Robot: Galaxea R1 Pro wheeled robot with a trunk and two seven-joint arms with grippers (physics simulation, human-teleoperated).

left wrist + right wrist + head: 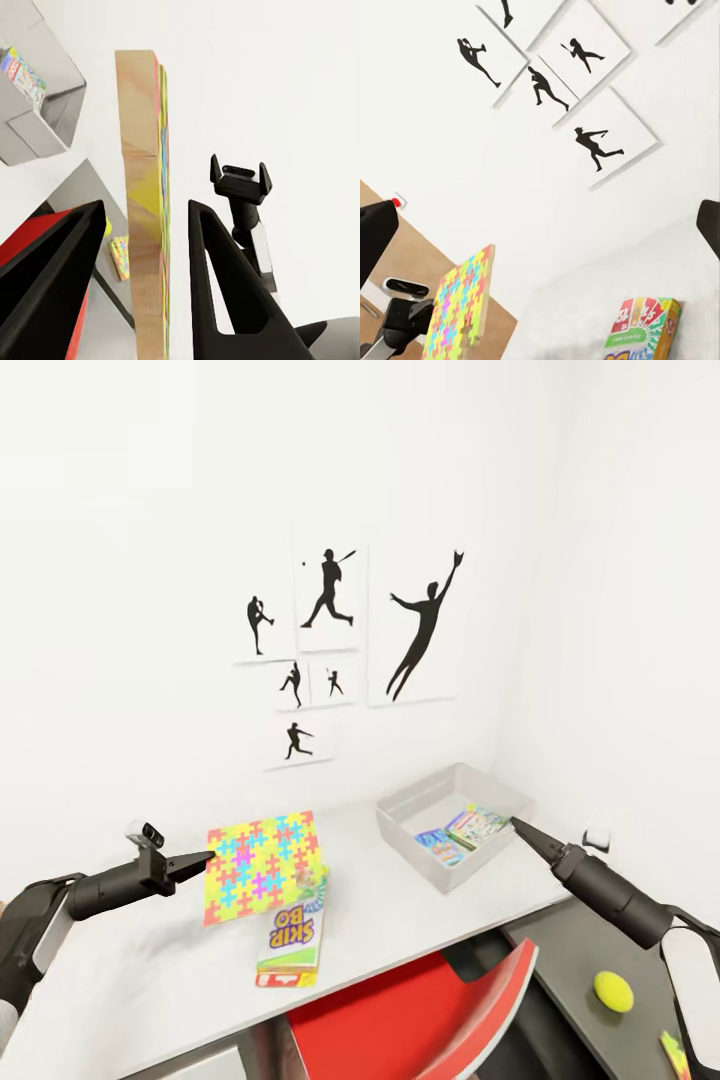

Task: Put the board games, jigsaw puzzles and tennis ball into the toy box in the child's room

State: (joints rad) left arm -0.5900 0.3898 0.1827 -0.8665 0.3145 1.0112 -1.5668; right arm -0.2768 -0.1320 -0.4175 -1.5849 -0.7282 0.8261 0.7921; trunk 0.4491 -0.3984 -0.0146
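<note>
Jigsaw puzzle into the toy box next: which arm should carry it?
Left. The left gripper has the jigsaw puzzle between its jaws, lifted and tilted. The right gripper hangs over the toy box rim, holding nothing.

Your puzzle (262,864): yellow, pink, blue, green interlocking pieces, tan back. SKIP BO box (291,945): green, white, red. Toy box (424,852): pale grey, holding a blue colourfully printed game (463,833). Ball (613,991): yellow-green. Chair (400,1020): red. Wall art (330,590): black silhouettes on white. Your grippers: black.
</note>
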